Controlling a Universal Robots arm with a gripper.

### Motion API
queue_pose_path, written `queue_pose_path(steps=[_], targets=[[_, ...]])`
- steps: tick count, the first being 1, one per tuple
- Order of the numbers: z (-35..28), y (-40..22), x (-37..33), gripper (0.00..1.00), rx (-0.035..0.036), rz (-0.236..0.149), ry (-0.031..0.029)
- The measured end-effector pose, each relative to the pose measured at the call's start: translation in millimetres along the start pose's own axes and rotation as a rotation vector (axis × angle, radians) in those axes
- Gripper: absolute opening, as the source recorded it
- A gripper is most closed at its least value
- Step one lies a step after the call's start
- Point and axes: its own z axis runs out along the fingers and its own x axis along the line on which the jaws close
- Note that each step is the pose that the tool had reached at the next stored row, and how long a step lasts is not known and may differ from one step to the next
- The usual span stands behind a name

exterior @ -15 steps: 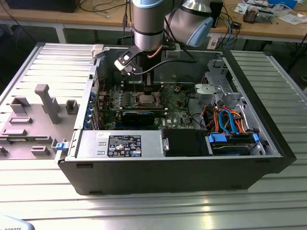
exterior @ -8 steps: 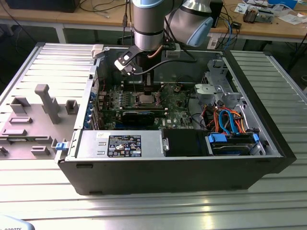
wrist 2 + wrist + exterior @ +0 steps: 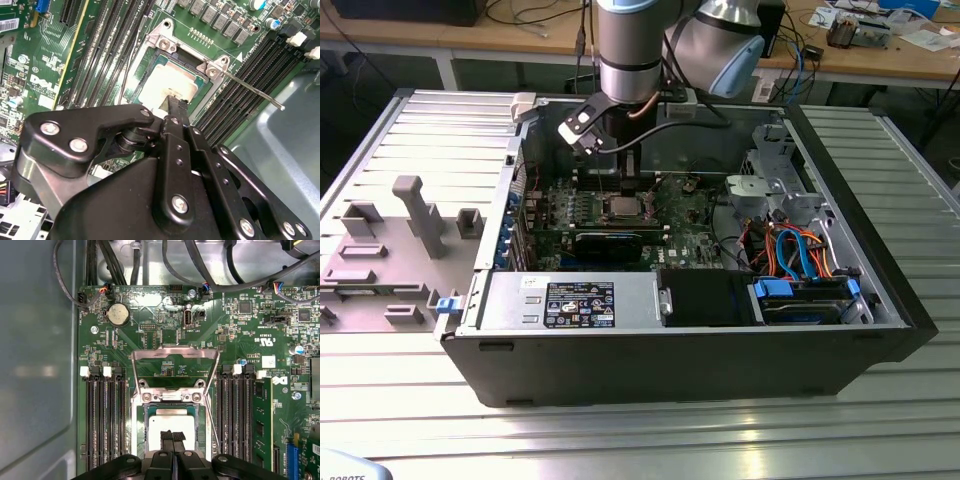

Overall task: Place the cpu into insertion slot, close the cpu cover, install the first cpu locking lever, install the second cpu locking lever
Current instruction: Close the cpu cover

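The end effector [image 3: 173, 435], fingers clenched together on nothing, has its tips on or just above the cpu [image 3: 172, 419]. The cpu lies in the insertion slot [image 3: 136, 427], mid-motherboard [image 3: 240, 340]. The cpu cover [image 3: 175, 350] stands open. Off-centre pressure could tilt the chip and damage the slot beneath.

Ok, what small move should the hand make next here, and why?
Probably lift the hand straight up off the cpu. The cpu seems to lie flat in the slot, the shut hand sits right at its top face, and the cover stands open, so clearing the hand away looks sensible.
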Motion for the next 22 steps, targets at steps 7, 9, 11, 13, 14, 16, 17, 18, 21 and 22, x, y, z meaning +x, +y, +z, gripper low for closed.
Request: queue_pose_path(steps=[7,9,11,13,14,16,17,18,21,22], targets=[[-6.9,0.3,-0.1,0.11,0.0,0.0,-0.0003],[-7.9,0.3,0.0,0.11,-0.0001,0.0,-0.0011],[-8.3,0.3,-0.1,0.11,0.0,0.0,-0.0013],[-8.4,0.3,-0.1,0.11,0.0,0.0,-0.0013],[-8.4,0.3,-0.1,0.11,0.0,0.0,-0.0013],[-9.2,0.3,-0.1,0.11,0.0003,0.0,-0.0017],[-9.5,0.3,-0.1,0.11,0.0001,0.0,-0.0015],[-9.9,0.4,-0.1,0.11,0.0,0.0,-0.0013],[-10.3,0.3,-0.1,0.11,0.0,0.0,-0.0013],[-10.3,0.3,-0.1,0.11,0.0,0.0,-0.0013]])
